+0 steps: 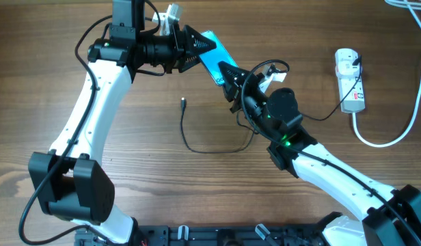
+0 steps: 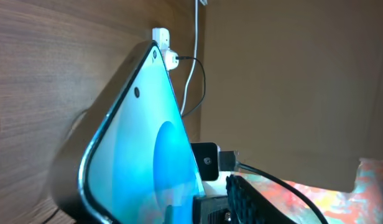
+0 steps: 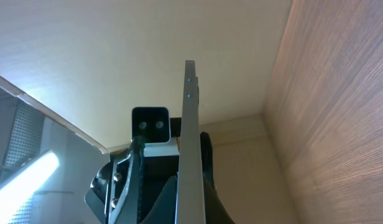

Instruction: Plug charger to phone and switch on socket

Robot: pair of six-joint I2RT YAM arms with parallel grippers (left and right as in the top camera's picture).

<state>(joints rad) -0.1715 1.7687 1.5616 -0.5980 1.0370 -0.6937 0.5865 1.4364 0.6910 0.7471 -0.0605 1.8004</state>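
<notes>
Phone (image 1: 212, 53) ends hidden by left claw (image 1: 199, 45) and right claw (image 1: 228, 74); socket (image 1: 350, 80) switch too small to read.

phone (image 1: 209, 49) is toward the back middle of the table (image 1: 197, 198), caught between the two tools: left tool (image 1: 194, 46) on its back-left end, right tool (image 1: 229, 76) on its front-right end. charger (image 1: 190, 140) lies on the table in front of the phone. its connector tip (image 1: 184, 102) is front-left of the phone and apart from it, and the cable loops forward, then right. socket (image 1: 350, 80) is well off to the right, with the white cord (image 1: 395, 137) curling from it out right and back to the far right corner.
</notes>
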